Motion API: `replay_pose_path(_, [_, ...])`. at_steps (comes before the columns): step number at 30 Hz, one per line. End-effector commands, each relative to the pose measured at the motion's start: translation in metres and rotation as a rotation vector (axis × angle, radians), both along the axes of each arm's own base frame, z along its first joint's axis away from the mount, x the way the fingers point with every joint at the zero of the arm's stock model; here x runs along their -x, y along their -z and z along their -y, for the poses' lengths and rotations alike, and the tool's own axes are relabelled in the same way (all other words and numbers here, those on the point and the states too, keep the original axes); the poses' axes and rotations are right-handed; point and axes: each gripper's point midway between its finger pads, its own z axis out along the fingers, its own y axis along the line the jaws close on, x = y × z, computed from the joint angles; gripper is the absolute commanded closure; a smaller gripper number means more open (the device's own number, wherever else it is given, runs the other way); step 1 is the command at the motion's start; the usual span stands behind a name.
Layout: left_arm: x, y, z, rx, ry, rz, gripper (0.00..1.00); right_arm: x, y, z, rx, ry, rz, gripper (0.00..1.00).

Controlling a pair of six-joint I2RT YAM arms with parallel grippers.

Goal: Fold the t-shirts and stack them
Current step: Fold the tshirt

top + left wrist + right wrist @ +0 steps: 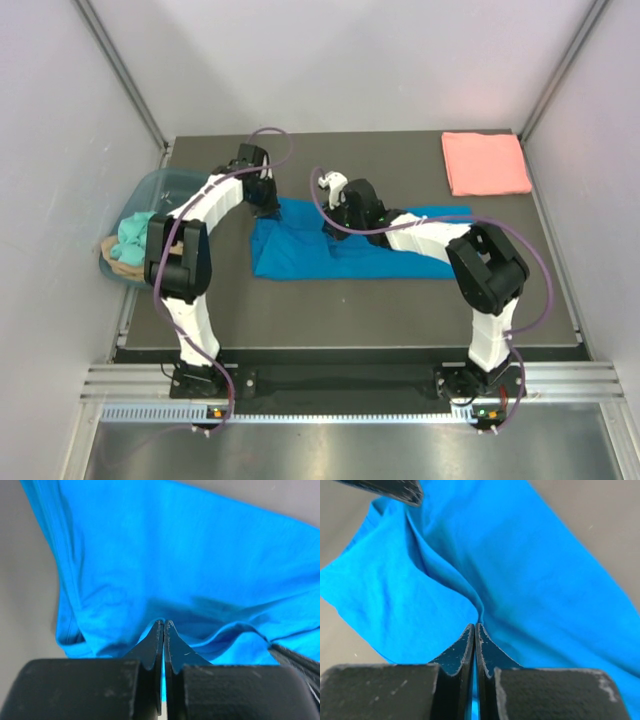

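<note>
1. The dark table point(300, 320) fills the top view, with both arm bases at its 6 o'clock edge.
2. The bright blue t-shirt point(300, 250) lies across the middle of the table. It is a rumpled band running from the centre out toward 3 o'clock, and its far edge is lifted into ridges where the grippers meet it.
3. The translucent tub point(150, 185) sits at the 9 o'clock edge of the table. It holds a teal cloth point(130, 235) with something tan beneath it.
4. The salmon pink t-shirt point(486, 163) lies folded in a flat rectangle at the table's 1 o'clock corner, well apart from the blue one.
5. The left gripper point(265, 205) is at the blue shirt's 11 o'clock corner. In its wrist view, its fingers point(164, 625) are pressed together on a pinch of blue cloth point(190, 560), which tents up to the tips.
6. The right gripper point(335, 225) is near it, along the same far edge toward 12 o'clock. Its jaws point(474, 627) are likewise clamped on a fold of the blue fabric point(520, 570).
</note>
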Motion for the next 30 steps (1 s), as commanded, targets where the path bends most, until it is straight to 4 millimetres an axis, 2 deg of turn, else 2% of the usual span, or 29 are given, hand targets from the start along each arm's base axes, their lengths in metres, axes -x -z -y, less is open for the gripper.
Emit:
replay_pose_path(1, [-0.025,-0.018,0.001,-0.019,-0.006,0.081,1.0,-0.017,-0.041,0.0,-0.08,0.06,0.097,1.0])
replay_pose_path(14, [-0.04,0.001,-0.015,-0.141,-0.038,0.05,1.0,-0.029,-0.037,0.006,-0.065,0.122,0.111,1.0])
replay_pose_path(23, [-0.039,-0.001,-0.015,-0.148,-0.036,0.047,1.0,-0.033,-0.055,0.015,-0.115,0.203,0.162,1.0])
replay_pose_path(24, [-0.04,-0.001,-0.022,-0.189,-0.055,0.05,1.0,-0.034,-0.058,0.015,-0.124,0.211,0.17,1.0])
replay_pose_path(30, [-0.04,-0.005,-0.028,-0.229,-0.068,0.05,1.0,-0.036,-0.064,0.014,-0.144,0.218,0.18,1.0])
